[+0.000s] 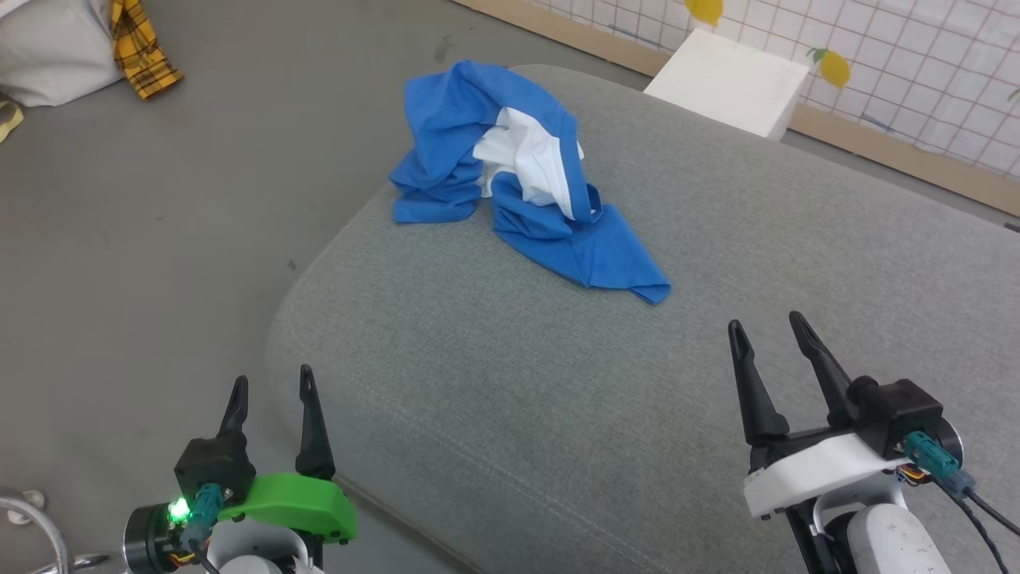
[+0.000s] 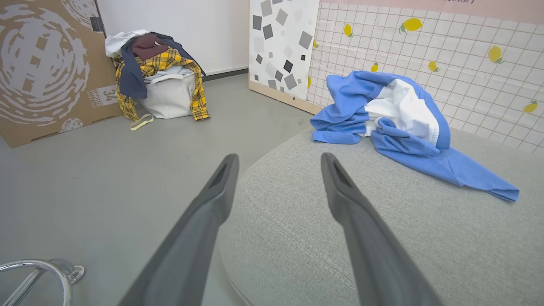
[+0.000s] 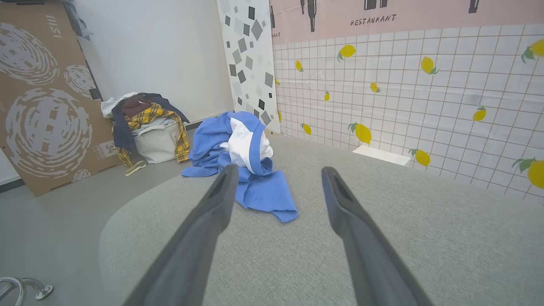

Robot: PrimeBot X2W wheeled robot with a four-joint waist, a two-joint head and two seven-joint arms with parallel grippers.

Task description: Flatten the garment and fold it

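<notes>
The shirt (image 1: 518, 183) lies in a crumpled heap at the far left edge of the cushion (image 1: 558, 414). Its blue sleeves are wrapped round a bit of white body, one blue flap trails toward the cushion's middle, and another fold sits right at the rim above the floor (image 1: 159, 239). Both sets of fingers hang at the cushion's near side, well apart from the heap. The left fingers (image 1: 312, 430) are off the near left corner and the right fingers (image 1: 753, 399) are over the near right part, both spread wide and holding nothing. So the step in hand, I'd say, is the first reach to open the heap out. I'd go for two separate outer bits, the trailing flap with the right and the rim-side fold with the left. Pinch a single layer each rather than the bundle, then lift and draw them apart toward the cushion's middle. The risk is the rim: a tug the wrong way could slide the soft cloth off onto the floor.
</notes>
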